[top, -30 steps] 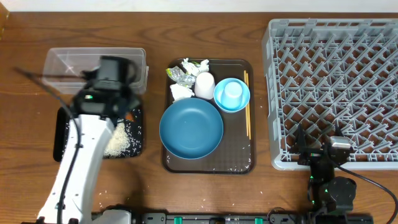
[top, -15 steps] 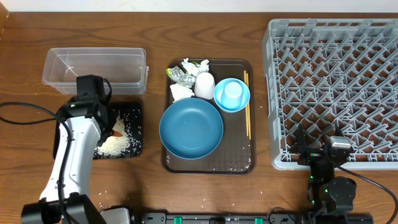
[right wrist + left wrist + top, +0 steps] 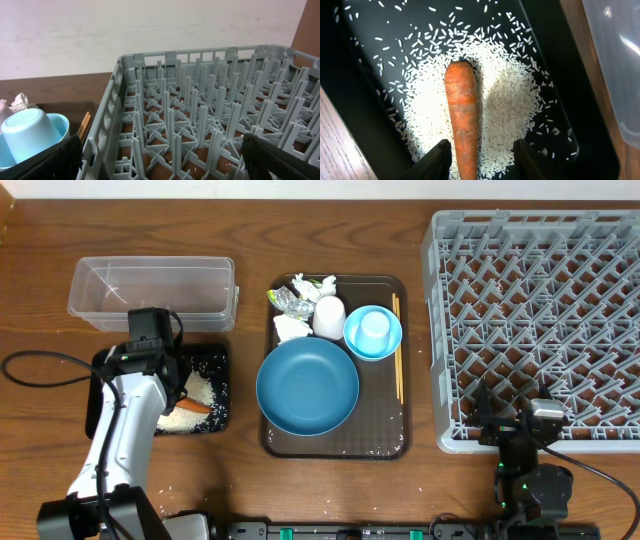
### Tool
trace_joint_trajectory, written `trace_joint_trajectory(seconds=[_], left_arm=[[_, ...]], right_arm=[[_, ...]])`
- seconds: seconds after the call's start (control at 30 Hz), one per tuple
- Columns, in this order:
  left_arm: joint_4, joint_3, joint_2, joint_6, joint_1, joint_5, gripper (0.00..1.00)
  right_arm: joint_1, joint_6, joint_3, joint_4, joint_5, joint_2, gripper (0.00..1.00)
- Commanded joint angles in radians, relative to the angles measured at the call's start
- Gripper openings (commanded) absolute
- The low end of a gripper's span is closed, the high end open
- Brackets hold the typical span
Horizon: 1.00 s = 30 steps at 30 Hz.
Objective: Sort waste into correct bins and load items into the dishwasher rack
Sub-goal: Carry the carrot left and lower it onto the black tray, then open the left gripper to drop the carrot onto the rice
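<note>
My left gripper (image 3: 481,161) hangs open just above the shallow black tray (image 3: 355,85). An orange carrot piece (image 3: 464,115) lies free between its fingers on a heap of white rice grains (image 3: 510,110). From overhead, the gripper (image 3: 160,370), carrot (image 3: 197,407), rice (image 3: 198,388) and black tray (image 3: 221,423) sit left of the dark-blue dish (image 3: 307,387). The clear tub (image 3: 150,288) lies behind. Tissues (image 3: 291,328), a silvery-green wrapper (image 3: 289,301), a white cup (image 3: 329,317), a light-blue bowl (image 3: 388,342) holding a light-blue cup (image 3: 374,328), and chopsticks (image 3: 397,365) share the brown tray. My right gripper (image 3: 165,160) is open and empty at the grey rack (image 3: 540,300).
The dark-brown serving tray (image 3: 385,435) has loose rice on its front part. A few grains lie on the table near the left arm's base (image 3: 165,490). The clear tub's edge (image 3: 620,60) shows at the right of the left wrist view.
My left arm swung from over the clear tub down to the black tray. The carrot now lies flat on the rice, let go, with the fingers open beside it.
</note>
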Motion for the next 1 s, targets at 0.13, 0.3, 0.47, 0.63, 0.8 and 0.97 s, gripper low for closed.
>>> trace_joint_trajectory(seconds=[0.13,0.3,0.47,0.63,0.8,0.97], left_arm=[[-0.002,0.023,-0.033,0.115,0.003,0.113,0.44],[-0.009,0.040,-0.158,0.222,0.003,0.310,0.45],[-0.031,0.040,-0.318,0.274,0.003,0.353,0.50],[-0.045,0.039,-0.463,0.330,0.003,0.392,0.65],[-0.027,0.039,-0.547,0.305,0.003,0.422,0.85],[-0.029,0.039,-0.562,0.292,0.003,0.423,0.89]], right_arm=[[-0.014,-0.002,-0.002,-0.004,0.010,0.002,0.99],[-0.014,-0.002,-0.002,-0.004,0.010,0.002,0.99],[-0.014,-0.002,-0.002,-0.003,0.010,0.002,0.99],[-0.014,-0.002,-0.002,-0.004,0.010,0.002,0.99],[-0.014,-0.002,-0.002,-0.004,0.010,0.002,0.99],[-0.014,-0.002,-0.002,-0.004,0.010,0.002,0.99]])
